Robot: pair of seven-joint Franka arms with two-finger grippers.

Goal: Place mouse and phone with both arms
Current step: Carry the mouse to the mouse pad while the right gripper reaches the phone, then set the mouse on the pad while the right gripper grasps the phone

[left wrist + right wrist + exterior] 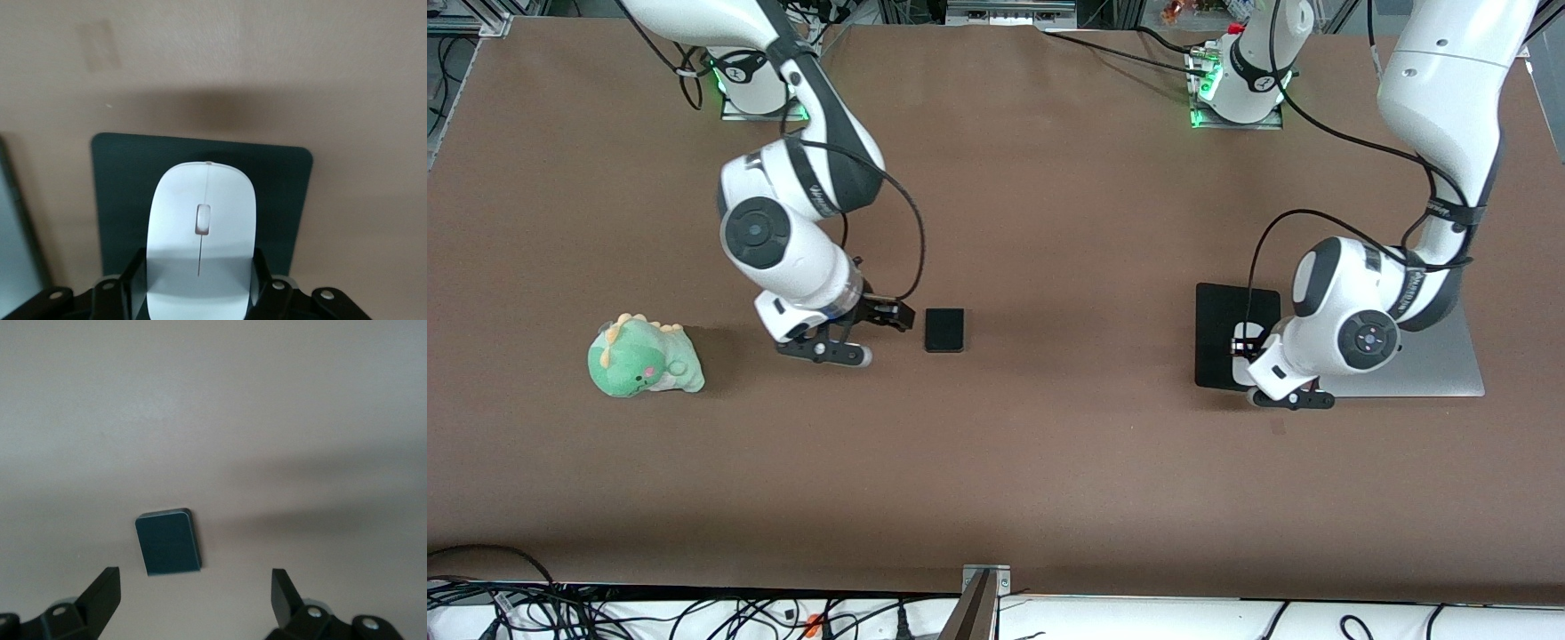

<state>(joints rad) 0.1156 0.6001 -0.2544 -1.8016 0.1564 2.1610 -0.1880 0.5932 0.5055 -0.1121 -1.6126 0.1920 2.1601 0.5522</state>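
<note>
1. small glossy white oval mouse [200, 233] with a thin grey centre line sits clamped between the black fingers [263, 283] of the left gripper [1249, 356]; jaws narrow, pressed on both sides of the mouse's rear end; in the front view only a sliver of the mouse shows under the wrist
2. mouse is over the large thin black rectangular mouse pad [1227, 311]; left wrist view shows the pad [133, 200] under and around it; cannot tell whether the mouse touches the pad or hangs just above
3. pad lies at the left arm's end of the table, just beside a flat silver-grey slab [1440, 364]; slab partly hidden by the left arm
4. small flat black rounded-corner phone [944, 330] lies on the brown table [1049, 462], toward the right arm's end; nothing grips it
5. right gripper [863, 333] is high over the table just beside the phone, jaws wide and holding nothing; right wrist view shows the phone [168, 543] ahead of the two spread fingertips [103, 593], apart from them
6. green plush dinosaur toy [643, 357] with yellow spikes sits on the table nearer the right arm's end than the right gripper, well apart from the phone
</note>
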